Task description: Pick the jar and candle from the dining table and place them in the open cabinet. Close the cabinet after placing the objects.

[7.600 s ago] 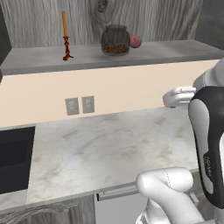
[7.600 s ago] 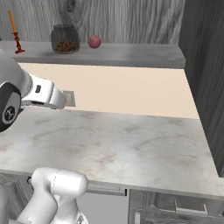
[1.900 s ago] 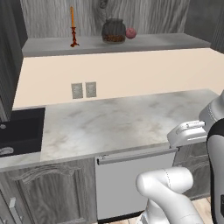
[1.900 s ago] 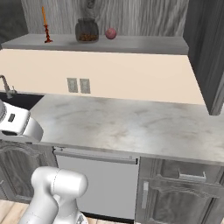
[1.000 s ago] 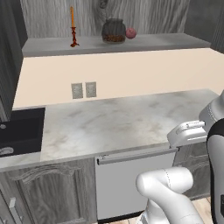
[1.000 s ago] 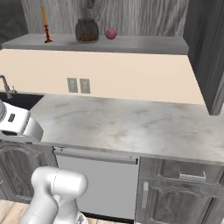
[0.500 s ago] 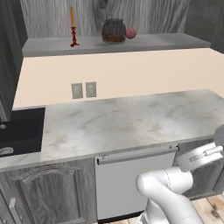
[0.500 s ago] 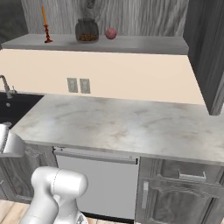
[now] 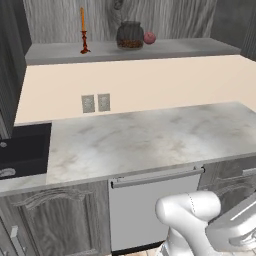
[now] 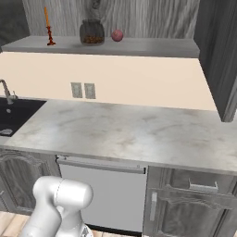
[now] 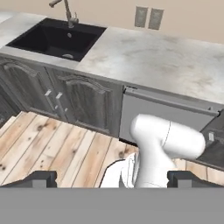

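Note:
The orange candle [image 9: 83,31] in its dark red candlestick stands upright at the left of the grey shelf [image 9: 175,48] inside the open cabinet. The glass jar [image 9: 130,36] with brown pieces sits to its right, also upright; both appear again as candle [image 10: 47,27] and jar [image 10: 91,32]. A cabinet door [image 10: 216,55] hangs open at the right. My gripper [image 11: 113,179] is low, far below the shelf, pointing back at the floor and the base cabinets. It is open, fingertips [image 11: 40,178] wide apart with nothing between them. The dining table is out of view.
A small red ball [image 9: 149,37] lies right of the jar. Below the shelf is a marble counter [image 9: 150,137] with a black sink [image 11: 57,38] and faucet [image 10: 5,91] at the left, two wall outlets [image 9: 95,103], a dishwasher front [image 10: 104,194] and wood floor [image 11: 48,148].
The base has backed away from the counter since the oldest frames. Over the same time the arm has swung down out of the upper part of both base views.

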Robot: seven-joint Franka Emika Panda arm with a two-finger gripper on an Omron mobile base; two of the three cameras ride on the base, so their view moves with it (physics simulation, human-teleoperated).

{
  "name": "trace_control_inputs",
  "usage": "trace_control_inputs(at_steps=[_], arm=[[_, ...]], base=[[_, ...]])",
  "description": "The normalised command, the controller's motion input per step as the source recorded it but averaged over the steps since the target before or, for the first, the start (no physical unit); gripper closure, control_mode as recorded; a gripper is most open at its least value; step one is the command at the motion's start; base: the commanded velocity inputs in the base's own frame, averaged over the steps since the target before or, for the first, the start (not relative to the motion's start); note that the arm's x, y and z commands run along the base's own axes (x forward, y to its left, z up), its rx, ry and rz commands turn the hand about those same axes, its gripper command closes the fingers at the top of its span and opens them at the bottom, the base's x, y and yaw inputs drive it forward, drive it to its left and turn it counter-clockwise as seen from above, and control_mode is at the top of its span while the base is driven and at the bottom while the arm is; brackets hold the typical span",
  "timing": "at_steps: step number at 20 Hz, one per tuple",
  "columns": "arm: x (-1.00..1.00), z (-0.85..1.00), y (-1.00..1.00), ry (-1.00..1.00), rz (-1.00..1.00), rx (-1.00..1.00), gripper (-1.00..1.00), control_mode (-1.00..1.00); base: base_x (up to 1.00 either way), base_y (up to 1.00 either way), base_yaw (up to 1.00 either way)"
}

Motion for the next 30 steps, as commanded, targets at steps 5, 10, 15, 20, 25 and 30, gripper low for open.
trace_control_inputs(at_steps=[5,10,15,20,25,30], arm=[[-0.25,0.28,0.67,-0.07,0.0,0.0,-1.0,-1.0],[-0.26,0.18,0.73,-0.12,-0.08,0.0,-1.0,-1.0],[-0.17,0.27,0.64,-0.13,-0.09,0.0,-1.0,-1.0],[-0.18,0.39,0.46,-0.17,-0.03,0.0,-1.0,-1.0],[-0.07,0.42,0.46,-0.15,-0.04,0.0,-1.0,-1.0],[0.0,0.12,0.56,-0.07,-0.19,0.0,-1.0,-1.0]], base=[[0.0,0.0,0.0],[0.0,0.0,0.0],[0.0,0.0,0.0],[0.0,0.0,0.0],[0.0,0.0,0.0],[0.0,0.0,0.0]])
